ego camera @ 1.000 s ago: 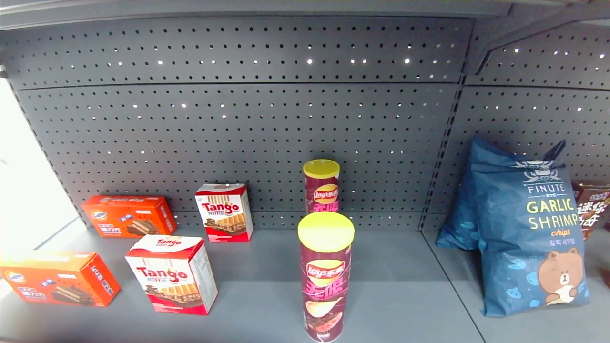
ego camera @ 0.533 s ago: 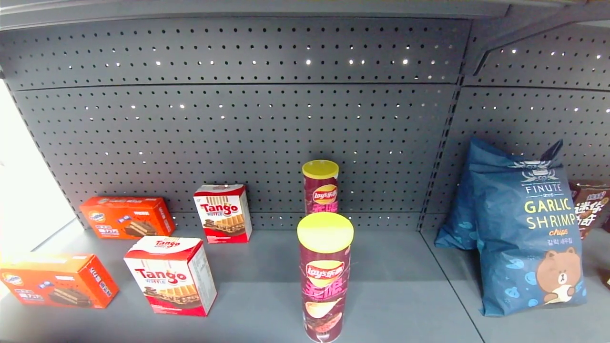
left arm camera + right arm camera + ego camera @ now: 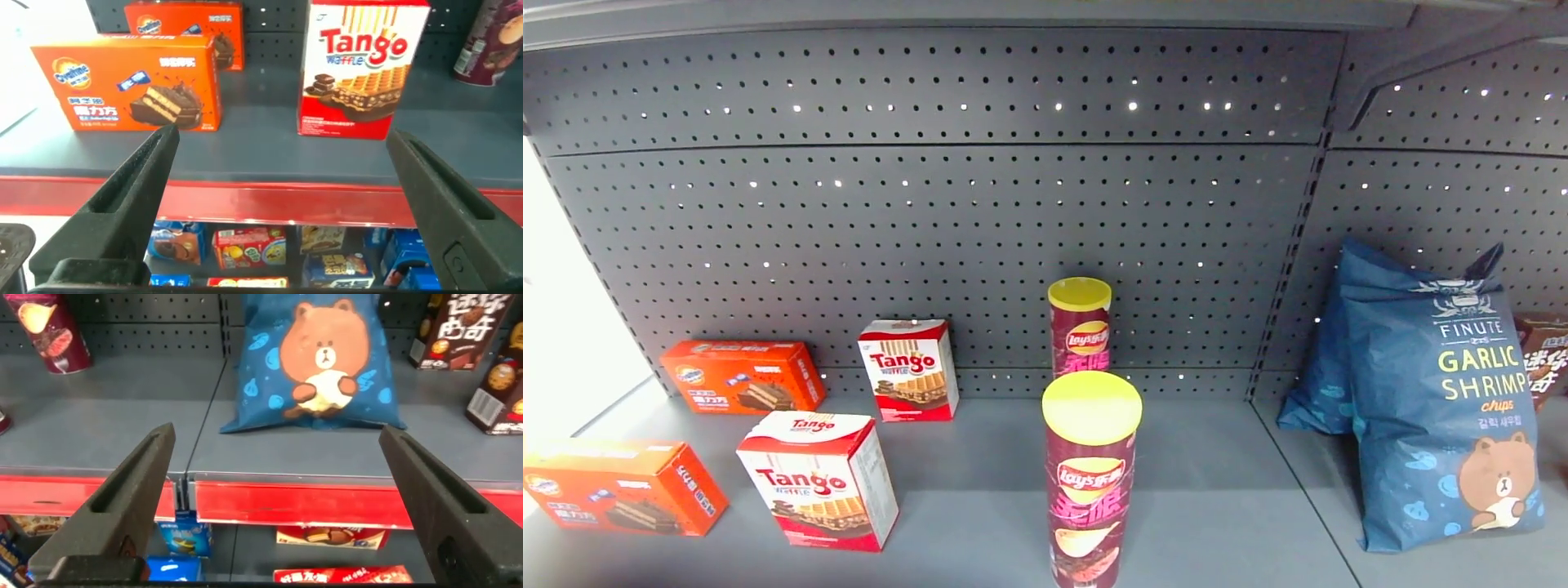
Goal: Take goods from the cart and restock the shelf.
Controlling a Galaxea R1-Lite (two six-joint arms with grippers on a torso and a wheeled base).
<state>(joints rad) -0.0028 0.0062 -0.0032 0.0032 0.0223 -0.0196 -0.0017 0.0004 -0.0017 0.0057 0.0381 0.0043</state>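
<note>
The left claw (image 3: 283, 140) was held wide open and empty, low before the shelf (image 3: 980, 457), with its fingers level with the red front rail (image 3: 278, 204). If it were driven straight in, a finger could be caught on that rail. Just beyond it the front orange box (image 3: 621, 488) was seen near the shelf's front edge, with a rear orange box (image 3: 742, 376) against the pegboard. To their right the front wafer box (image 3: 818, 480) and rear wafer box (image 3: 908, 369) stood upright. The front box could be knocked over if new stock were pushed in beside it carelessly. In the middle, the front chip can (image 3: 1091, 482) stood tall ahead of the rear chip can (image 3: 1081, 325). It was judged the likeliest thing to be toppled, being narrow, high and close to the edge. In the next bay the blue chip bag (image 3: 1445, 408) was propped upright and could slump forward if brushed. The right claw (image 3: 278, 431) was likewise spread wide with nothing between its fingers, low before that bay and pointed at the bag. Nothing for restocking was held by either arm, so a trip to the cart was judged to be due.
</note>
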